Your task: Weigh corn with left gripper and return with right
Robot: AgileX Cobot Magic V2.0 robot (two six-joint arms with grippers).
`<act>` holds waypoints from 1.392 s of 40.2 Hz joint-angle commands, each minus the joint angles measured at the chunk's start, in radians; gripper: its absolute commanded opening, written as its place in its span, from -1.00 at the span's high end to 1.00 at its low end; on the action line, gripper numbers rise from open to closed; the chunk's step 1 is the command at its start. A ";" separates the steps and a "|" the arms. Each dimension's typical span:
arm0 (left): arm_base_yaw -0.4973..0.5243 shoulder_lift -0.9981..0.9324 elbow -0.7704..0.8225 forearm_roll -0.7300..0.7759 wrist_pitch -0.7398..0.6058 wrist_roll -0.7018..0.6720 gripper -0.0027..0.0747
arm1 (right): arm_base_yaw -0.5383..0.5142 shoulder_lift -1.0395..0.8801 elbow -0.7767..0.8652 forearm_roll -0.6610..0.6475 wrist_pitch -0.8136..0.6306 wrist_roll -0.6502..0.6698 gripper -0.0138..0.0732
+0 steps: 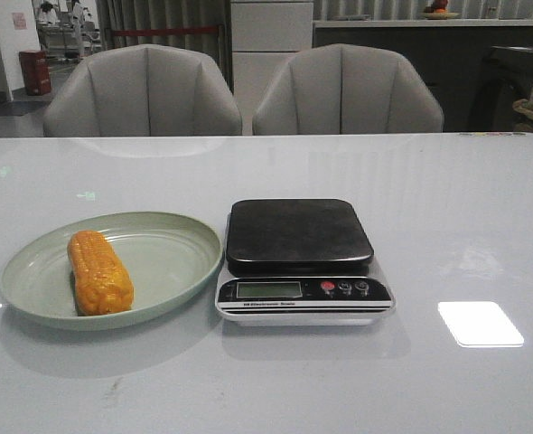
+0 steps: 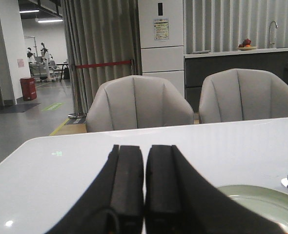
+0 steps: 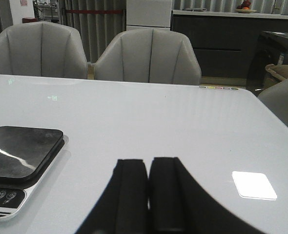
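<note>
Front view shows me the corn [image 1: 99, 272] lying on a pale green plate [image 1: 181, 237] just left of the scale [image 1: 300, 260] on the white table [image 1: 447, 217], while my wrist cameras show the left end effector [image 2: 144, 195] and right end effector [image 3: 149, 200] both pressed together, holding nothing.

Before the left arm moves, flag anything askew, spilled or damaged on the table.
Nothing stands out. The orange-yellow corn cob lies whole inside the pale green oval plate, the black-topped silver kitchen scale sits flat beside it with its platform bare, and no spill shows on the glossy white table.
</note>
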 commanded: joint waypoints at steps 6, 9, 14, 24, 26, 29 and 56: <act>0.001 -0.019 -0.001 -0.002 -0.078 -0.008 0.59 | -0.006 -0.019 0.005 -0.010 -0.081 -0.002 0.32; 0.001 -0.019 -0.001 -0.002 -0.078 -0.008 0.59 | -0.006 -0.019 0.005 -0.010 -0.081 -0.002 0.32; 0.001 -0.019 -0.001 -0.002 -0.078 -0.008 0.59 | -0.006 -0.019 0.005 -0.010 -0.081 -0.002 0.32; 0.001 -0.019 -0.001 -0.002 -0.078 -0.008 0.59 | -0.006 -0.019 0.005 -0.010 -0.080 -0.002 0.32; 0.001 -0.019 -0.001 -0.002 -0.078 -0.008 0.59 | -0.006 -0.019 0.005 -0.010 -0.080 -0.002 0.32; 0.001 -0.019 -0.001 -0.002 -0.078 -0.008 0.59 | -0.006 -0.019 0.005 -0.010 -0.080 -0.002 0.32; 0.001 0.192 -0.398 -0.055 0.301 -0.008 0.59 | -0.006 -0.020 0.005 -0.010 -0.081 -0.002 0.32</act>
